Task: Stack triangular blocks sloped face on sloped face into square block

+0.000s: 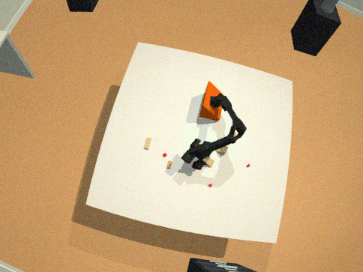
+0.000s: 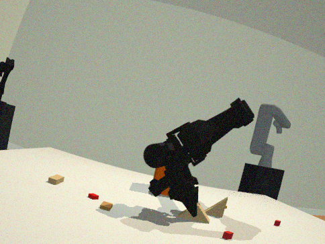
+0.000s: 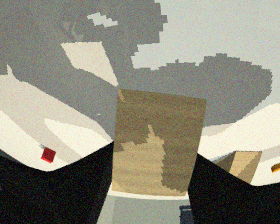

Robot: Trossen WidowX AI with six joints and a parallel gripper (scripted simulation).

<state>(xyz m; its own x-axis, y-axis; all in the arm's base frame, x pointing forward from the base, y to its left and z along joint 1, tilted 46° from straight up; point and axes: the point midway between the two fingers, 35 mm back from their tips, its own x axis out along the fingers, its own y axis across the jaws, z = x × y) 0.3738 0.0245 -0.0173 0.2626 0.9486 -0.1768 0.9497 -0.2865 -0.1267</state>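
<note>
One tan triangular block [image 1: 208, 162] [image 2: 202, 215] [image 3: 157, 145] is between my fingers, low at the table, apparently resting on it. My gripper [image 2: 195, 209] [image 3: 151, 151] is shut on this block, with a finger against each side in the wrist view. In the exterior view one finger hides part of it. The other triangular block [image 1: 223, 150] [image 2: 219, 208] [image 3: 246, 165] stands a short way off, separate in the wrist view, its peak up at the right in the exterior view. The arm partly covers it in the top view.
On the white table [image 1: 124, 183] are an orange wedge [image 1: 208, 109] [image 2: 159, 173] by the arm's base, a flat tan block [image 1: 148, 143] [image 2: 56, 179], a small tan block [image 1: 169, 165] [image 2: 106, 206] and red cubes [image 1: 164, 155] [image 1: 210, 185] [image 1: 248, 165]. A small orange piece [image 1: 235, 133] is beside the arm.
</note>
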